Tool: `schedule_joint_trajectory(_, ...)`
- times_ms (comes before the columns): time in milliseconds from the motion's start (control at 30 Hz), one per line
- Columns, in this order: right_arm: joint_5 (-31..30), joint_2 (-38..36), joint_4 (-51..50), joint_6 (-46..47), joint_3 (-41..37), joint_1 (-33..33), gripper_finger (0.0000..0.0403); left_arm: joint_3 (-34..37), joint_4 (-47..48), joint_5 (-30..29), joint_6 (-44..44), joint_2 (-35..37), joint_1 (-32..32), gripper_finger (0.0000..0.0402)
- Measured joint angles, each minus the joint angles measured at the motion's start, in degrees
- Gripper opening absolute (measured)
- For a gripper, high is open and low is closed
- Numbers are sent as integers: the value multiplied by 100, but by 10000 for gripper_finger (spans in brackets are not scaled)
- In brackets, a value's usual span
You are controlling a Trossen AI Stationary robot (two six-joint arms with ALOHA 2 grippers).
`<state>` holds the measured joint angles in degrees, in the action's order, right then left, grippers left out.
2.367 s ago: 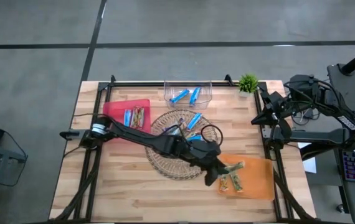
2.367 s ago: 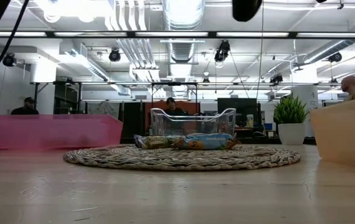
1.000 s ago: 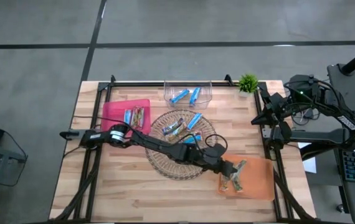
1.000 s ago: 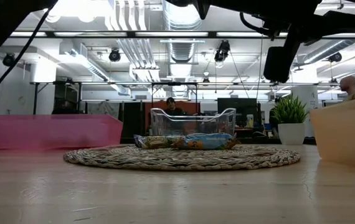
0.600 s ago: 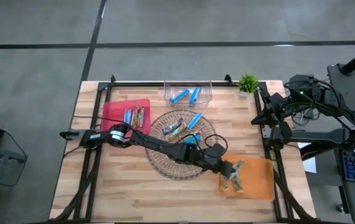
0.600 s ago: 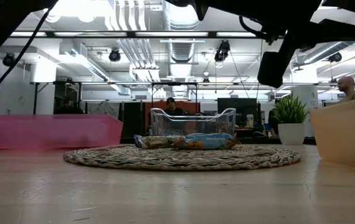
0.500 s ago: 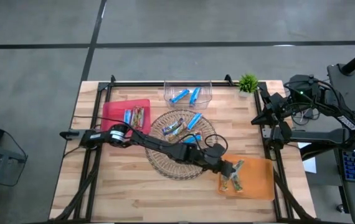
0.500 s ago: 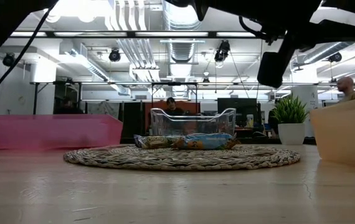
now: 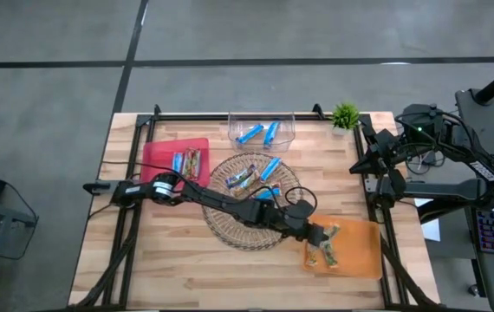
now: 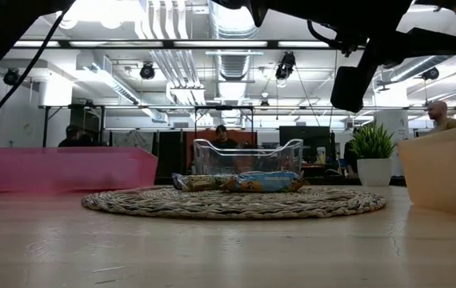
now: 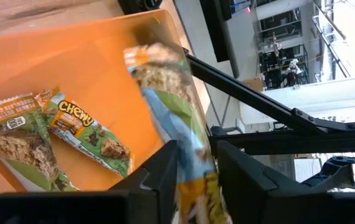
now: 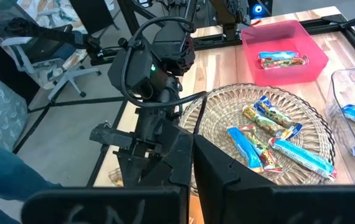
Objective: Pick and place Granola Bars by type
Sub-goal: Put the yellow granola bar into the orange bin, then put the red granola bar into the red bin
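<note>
Release is the step in hand: left end effector (image 11: 193, 180), over the orange tray (image 11: 103, 68), has a green-wrapped granola bar (image 11: 171, 106) between partly spread fingers. Opening wider above the two bars (image 11: 53, 137) already inside would drop it cleanly. Right end effector (image 12: 187, 168) waits closed, above the bench's right edge.

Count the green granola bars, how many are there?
3 green bars. One and another lie side by side in the orange bin; a third is at the left hand, over the bin. More may be hidden.
</note>
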<state>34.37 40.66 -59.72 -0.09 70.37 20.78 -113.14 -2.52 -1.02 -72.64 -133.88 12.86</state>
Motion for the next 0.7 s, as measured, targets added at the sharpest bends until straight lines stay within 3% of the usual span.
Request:
schedule_joint_trajectory(233, 0, 4, 0, 6, 0, 0, 8, 0, 0, 0, -55, 0, -2, 152)
schedule_joint_trajectory(700, -2, 70, 0, -10, 0, 0, 8, 0, 2, -2, 30, 0, -17, 155)
